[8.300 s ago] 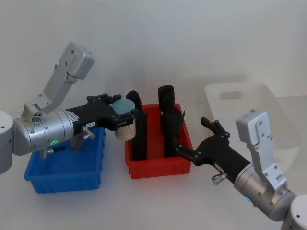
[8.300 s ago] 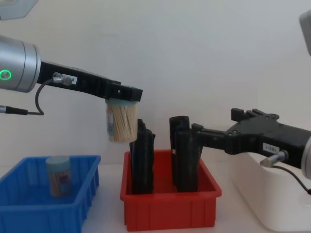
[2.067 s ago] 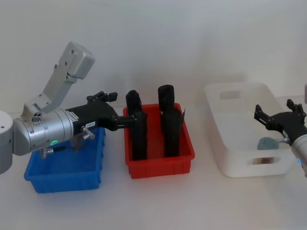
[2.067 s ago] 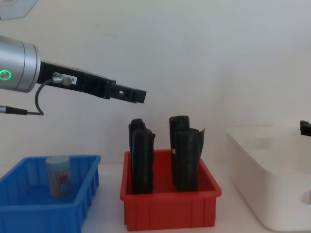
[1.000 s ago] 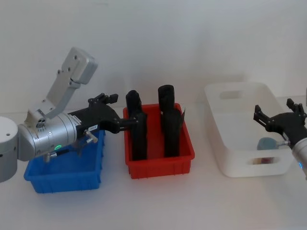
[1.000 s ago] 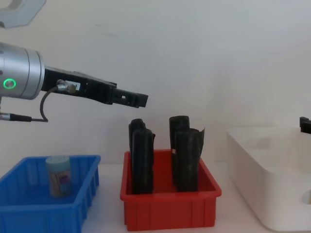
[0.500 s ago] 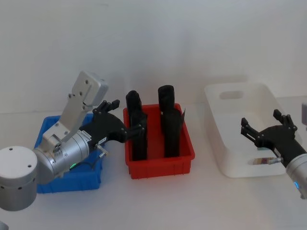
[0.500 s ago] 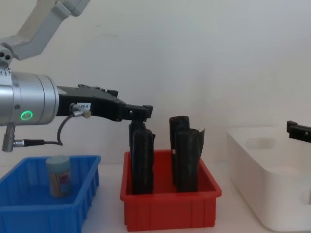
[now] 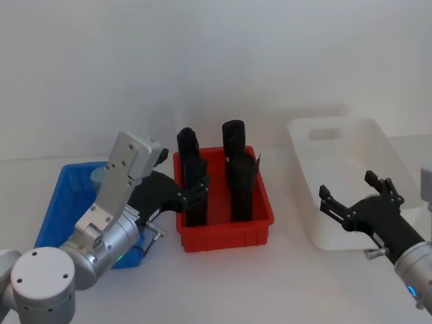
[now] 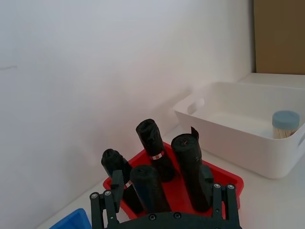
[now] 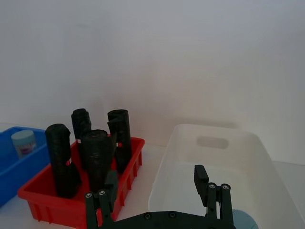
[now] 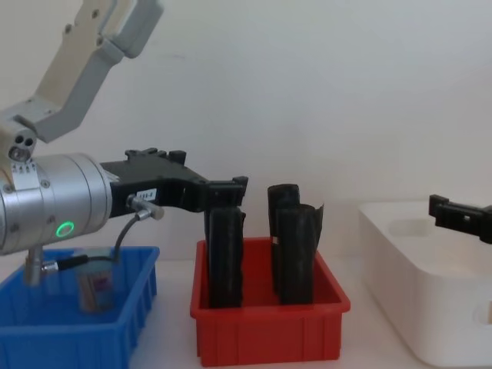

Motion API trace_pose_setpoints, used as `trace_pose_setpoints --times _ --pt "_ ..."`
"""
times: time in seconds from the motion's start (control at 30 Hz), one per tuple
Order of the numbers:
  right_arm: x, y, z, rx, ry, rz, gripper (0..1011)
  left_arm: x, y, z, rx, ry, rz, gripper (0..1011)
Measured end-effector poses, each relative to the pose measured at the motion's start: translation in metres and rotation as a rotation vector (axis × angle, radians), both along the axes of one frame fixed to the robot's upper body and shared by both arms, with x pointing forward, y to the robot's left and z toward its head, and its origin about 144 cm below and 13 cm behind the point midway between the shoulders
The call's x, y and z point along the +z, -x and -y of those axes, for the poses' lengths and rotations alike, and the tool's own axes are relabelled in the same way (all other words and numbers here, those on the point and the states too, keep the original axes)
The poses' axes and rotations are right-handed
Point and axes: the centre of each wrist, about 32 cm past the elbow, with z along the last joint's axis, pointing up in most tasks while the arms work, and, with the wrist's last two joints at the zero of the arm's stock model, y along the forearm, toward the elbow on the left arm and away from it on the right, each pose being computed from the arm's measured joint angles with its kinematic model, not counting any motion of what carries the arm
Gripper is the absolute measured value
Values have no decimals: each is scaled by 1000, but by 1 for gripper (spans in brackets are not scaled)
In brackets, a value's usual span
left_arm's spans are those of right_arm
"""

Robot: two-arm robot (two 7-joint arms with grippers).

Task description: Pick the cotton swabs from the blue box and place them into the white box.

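Cotton swabs (image 11: 23, 143) stand upright, lid upward, inside blue box (image 11: 12, 174).

The white box (image 9: 358, 148) is smooth, glossy plastic. The blue box (image 12: 69, 346) and red bin (image 12: 269, 338) are duller moulded plastic. The 4 black rolls (image 12: 297, 250) look like matt, crinkled film. The cotton swabs (image 10: 284, 125) sit in clear plastic.

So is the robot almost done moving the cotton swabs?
Looks about halfway. One jar of cotton swabs stands in the white box. Nothing is in hand: the left hand, near the red bin, and the right hand, by the white box, are both open and empty. Left to do: a second jar waits in the blue box.
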Motion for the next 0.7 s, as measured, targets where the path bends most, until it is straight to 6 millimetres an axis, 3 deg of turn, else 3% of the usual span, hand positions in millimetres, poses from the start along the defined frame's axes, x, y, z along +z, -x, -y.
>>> trace_pose_setpoints --times 0.3,0.7 --pt "3 15 -7 35 -15 -1 1002 -18 15 13 50 39 49 1003" --pt "3 16 -7 38 -17 -1 1002 -32 27 22 89 74 83 1003"
